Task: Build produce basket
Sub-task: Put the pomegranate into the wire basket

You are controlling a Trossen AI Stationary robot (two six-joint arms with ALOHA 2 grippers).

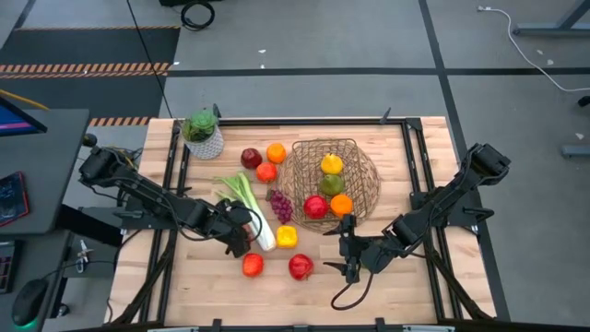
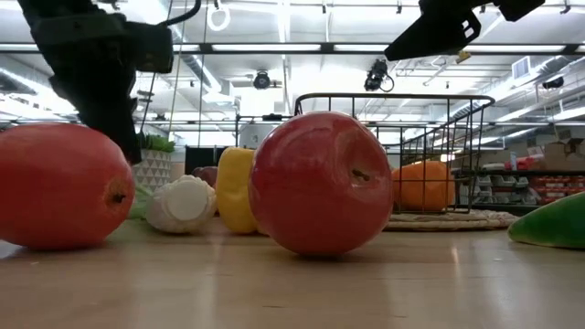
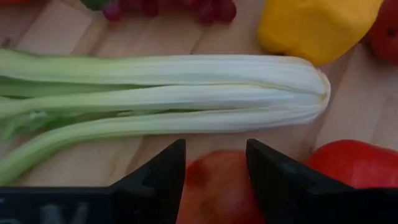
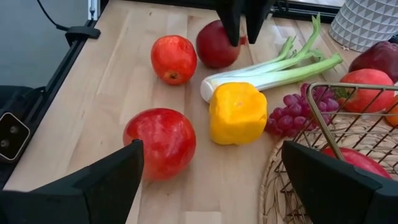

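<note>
High view: rectangular wire basket on a round tan woven mat at mid-desk, toward the far edge of the wooden desk. Holding four pieces: yellow fruit, green fruit, red apple, orange.

Outside the basket, on its left: dark red apple, second orange, red-orange fruit, purple grape bunch, long green-and-white leek, blocky yellow pepper. Near the front edge: two more red apples, well apart from each other.

Left gripper low beside the leek's white end, fingers part-way apart, over another dark red fruit. Fruit wider than the gap. Contact: cannot tell.

Right gripper near the front edge, just right of the nearest red apple, fingers spread wide, gripping nothing. Pointing toward that apple and the pepper, basket rim on one side.

White pot with green plant at the far left corner.
</note>
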